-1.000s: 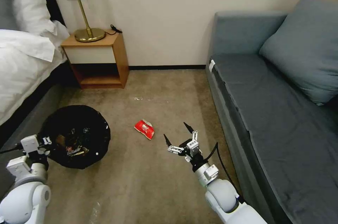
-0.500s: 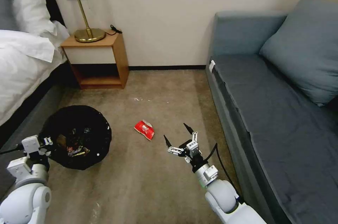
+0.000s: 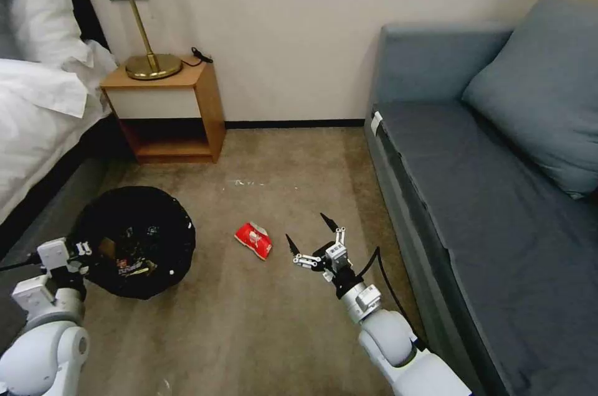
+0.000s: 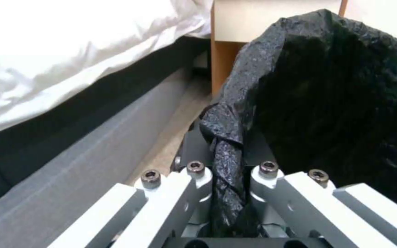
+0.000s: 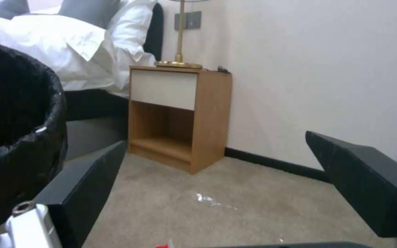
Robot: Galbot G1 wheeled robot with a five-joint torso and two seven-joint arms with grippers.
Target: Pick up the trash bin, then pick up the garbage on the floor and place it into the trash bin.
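Bed (image 3: 31,109) at far left. Left gripper (image 3: 84,251) pinches the bag-lined rim of the trash bin (image 3: 134,240), which sits beside the bed. Red snack packet (image 3: 254,239) lies on the carpet (image 3: 249,321) between bin and right gripper (image 3: 309,236), jaws spread wide, still short of and well above the packet. Sofa (image 3: 486,197) at right.

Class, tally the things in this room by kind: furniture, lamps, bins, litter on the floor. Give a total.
Furniture: 3, bed, nightstand, sofa
Lamps: 1, lamp
Bins: 1, trash bin
Litter: 1, red packet
Total: 6
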